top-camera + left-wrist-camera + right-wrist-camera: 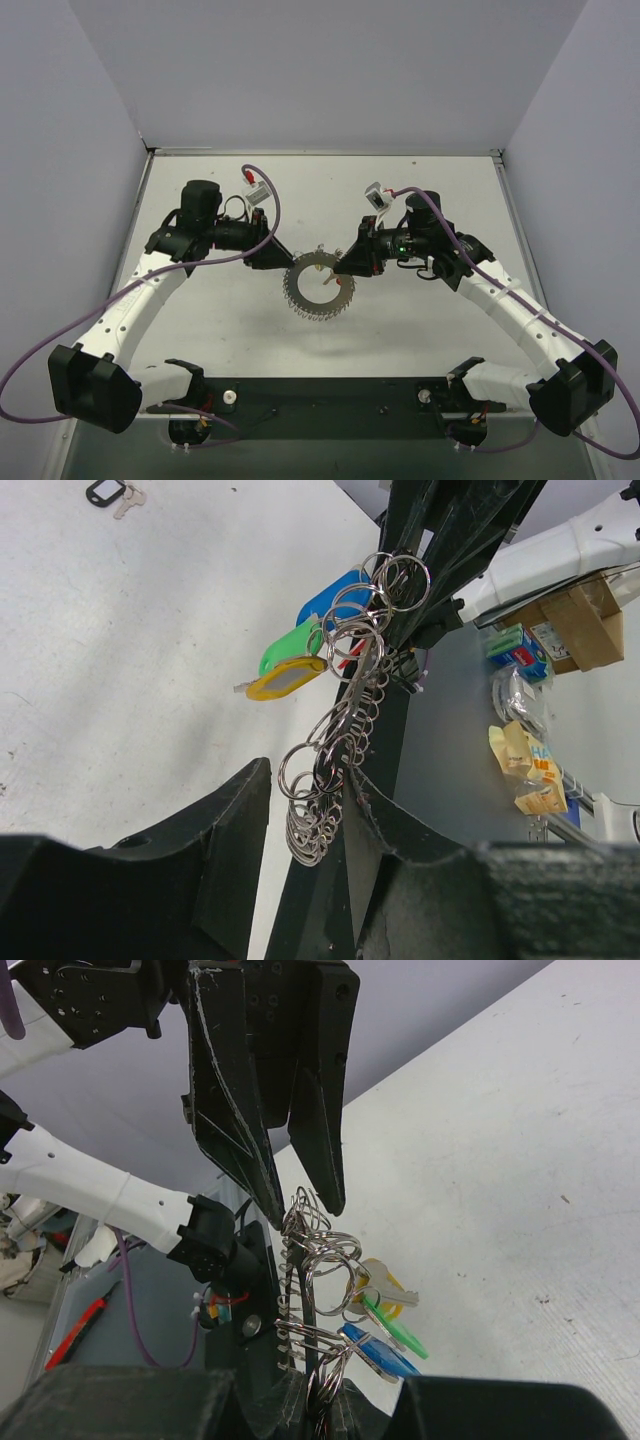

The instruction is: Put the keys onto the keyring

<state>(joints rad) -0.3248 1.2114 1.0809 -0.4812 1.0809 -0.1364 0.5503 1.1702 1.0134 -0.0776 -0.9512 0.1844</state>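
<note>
The right hand (345, 268) clamped the keyring (318, 290) above mid-desk. The left hand (287, 264), jaws half-spread, straddled the opposite rim. It needed to close squarely, clear of the keys (288, 650).

Left arm (150, 285) and right arm (515, 305): white curved link shells dotted with small dark holes, black joint housings, black angular left hand (283, 262) and right hand (345, 268), purple cable (272, 205) looped along each, white tag (257, 188) at each wrist, green light (400, 243) lit on right wrist.
</note>
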